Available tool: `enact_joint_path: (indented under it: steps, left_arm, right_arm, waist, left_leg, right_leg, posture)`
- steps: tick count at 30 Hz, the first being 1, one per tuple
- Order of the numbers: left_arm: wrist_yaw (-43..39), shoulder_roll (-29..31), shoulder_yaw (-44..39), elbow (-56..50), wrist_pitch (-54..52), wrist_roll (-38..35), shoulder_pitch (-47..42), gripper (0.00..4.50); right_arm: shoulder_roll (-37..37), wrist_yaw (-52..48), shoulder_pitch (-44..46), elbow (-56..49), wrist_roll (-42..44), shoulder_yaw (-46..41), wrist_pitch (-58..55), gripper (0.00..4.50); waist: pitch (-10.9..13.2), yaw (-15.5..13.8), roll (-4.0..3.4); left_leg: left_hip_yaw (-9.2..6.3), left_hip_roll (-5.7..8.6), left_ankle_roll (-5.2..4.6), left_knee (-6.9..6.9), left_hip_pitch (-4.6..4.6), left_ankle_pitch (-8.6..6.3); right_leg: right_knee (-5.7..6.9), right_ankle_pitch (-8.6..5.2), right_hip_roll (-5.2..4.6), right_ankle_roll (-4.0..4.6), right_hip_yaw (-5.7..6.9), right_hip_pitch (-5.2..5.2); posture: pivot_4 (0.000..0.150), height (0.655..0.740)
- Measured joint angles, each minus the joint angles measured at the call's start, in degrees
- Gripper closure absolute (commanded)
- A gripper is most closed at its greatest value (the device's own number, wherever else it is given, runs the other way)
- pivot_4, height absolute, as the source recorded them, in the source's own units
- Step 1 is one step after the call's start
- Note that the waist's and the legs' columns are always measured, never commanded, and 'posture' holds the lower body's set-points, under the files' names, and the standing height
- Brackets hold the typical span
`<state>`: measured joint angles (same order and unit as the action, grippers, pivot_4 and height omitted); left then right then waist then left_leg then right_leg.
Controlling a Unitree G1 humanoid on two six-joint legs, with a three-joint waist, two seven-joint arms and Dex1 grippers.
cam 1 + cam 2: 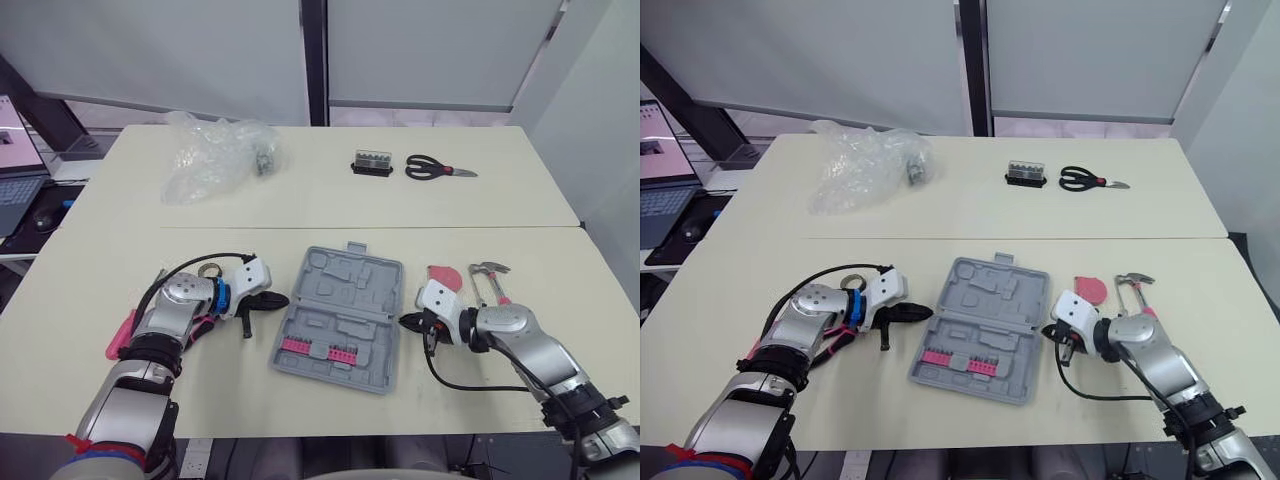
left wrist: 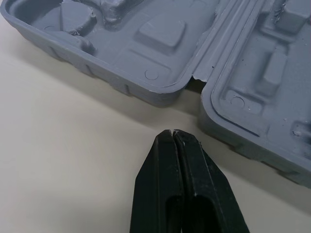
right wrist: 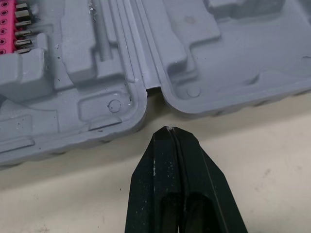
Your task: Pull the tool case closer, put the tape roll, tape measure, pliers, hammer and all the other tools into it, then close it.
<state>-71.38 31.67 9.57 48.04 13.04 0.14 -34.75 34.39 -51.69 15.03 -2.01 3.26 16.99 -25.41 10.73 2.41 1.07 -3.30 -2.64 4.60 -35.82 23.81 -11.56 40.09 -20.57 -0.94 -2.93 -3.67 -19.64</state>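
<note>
**Case sits between two shut grippers, hinge line aimed at both tips**

The tool case lies open and flat at the lower centre of the frame. Its handle end points toward the top of the frame, and the half holding the pink bit strip is nearest the bottom. Its long axis therefore runs up and down the frame, leaning a little to the right. The hinge crosses it from left to right.

The left gripper comes in from the lower left and the right gripper from the lower right, each pointing at one end of that hinge. In the wrist views each tip stops just beside the case's outer wall, with a sliver of bare table between. Both pairs of fingers are pressed together and hold nothing.

Neither arm is clearly nearer, since the case sits about midway between them. Any further pull would, I judge, need both tips on opposite sides, drawing toward the bottom of the frame along the long axis.

A red disc and a red-handled metal tool lie just above the right gripper, so that arm looks better placed for them.
</note>
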Motion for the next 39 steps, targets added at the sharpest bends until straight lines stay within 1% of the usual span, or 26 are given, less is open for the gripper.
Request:
enact_joint_path:
  steps: [8, 11, 16, 20, 25, 30, 39]
  left_arm:
    - [0.94, -1.51, 0.00, -0.10, 0.82, 0.60, -0.12, 4.50]
    - [0.73, -2.85, -0.06, -1.16, -1.91, -0.19, -0.05, 4.50]
    - [-0.87, -2.11, -0.05, -5.14, -4.68, -0.21, 1.15, 4.50]
    - [-2.66, -1.20, 0.18, -8.77, -6.25, -0.20, 3.77, 4.50]
    - [-4.32, 0.79, 1.01, -16.44, -8.55, -0.23, 8.12, 4.50]
    - [-4.03, 1.33, 1.20, -22.19, -10.51, -0.86, 12.09, 4.50]
    - [-1.11, 2.49, 1.35, -34.38, -15.48, -1.87, 20.61, 4.50]
  right_arm:
    - [-0.84, -0.21, 0.21, 0.27, -0.44, 0.58, -0.23, 4.49]
    - [-0.83, -0.30, 0.21, 0.29, -0.56, 0.60, -0.32, 4.49]
    - [-0.77, -0.50, 0.21, 0.29, -0.82, 0.59, -0.38, 4.49]
    - [-0.80, -0.57, 0.21, 0.24, -0.85, 0.59, -0.63, 4.49]
    - [-0.29, -0.85, -0.70, -1.55, -0.73, 0.57, -1.77, 4.49]
    - [1.33, -1.52, -3.13, -4.65, -0.24, 0.58, -2.87, 4.49]
    - [3.90, -2.85, -5.52, -7.96, 0.36, 0.52, -4.46, 4.49]
  waist:
    - [0.00, -0.53, 0.00]
    - [0.00, -0.55, 0.00]
    - [0.00, -0.48, 0.00]
    - [0.00, -0.50, 0.00]
    - [0.00, -0.51, 0.00]
    - [0.00, -0.54, 0.00]
    - [-0.01, -0.55, -0.01]
  left_leg:
    - [-0.01, 0.01, 0.00, -0.02, 0.01, 0.00]
    - [-0.02, 0.01, 0.00, -0.05, 0.05, 0.00]
    - [-0.02, 0.00, 0.00, -0.04, 0.05, 0.00]
    - [-0.02, 0.00, 0.00, -0.04, 0.05, 0.00]
    - [-0.02, 0.00, 0.00, -0.03, 0.05, 0.00]
    - [-0.03, 0.00, -0.01, -0.04, 0.03, -0.01]
    - [-0.02, 0.00, -0.01, -0.03, 0.02, -0.01]
  right_leg:
    - [0.00, 0.00, 0.00, 0.00, 0.01, 0.00]
    - [0.00, 0.01, 0.00, -0.01, 0.02, -0.01]
    - [0.00, 0.01, 0.01, -0.01, 0.01, -0.02]
    - [-0.01, 0.01, 0.00, -0.01, 0.01, -0.01]
    - [-0.02, 0.01, 0.00, -0.01, -0.01, -0.01]
    - [-0.02, 0.00, 0.00, -0.01, -0.01, 0.02]
    - [-0.06, 0.00, -0.01, -0.01, -0.03, 0.04]
  posture:
    - [0.150, 0.7400]
    - [0.150, 0.7400]
    - [0.150, 0.7400]
    - [0.150, 0.7400]
    - [0.150, 0.7400]
    - [0.150, 0.7400]
    - [0.150, 0.7400]
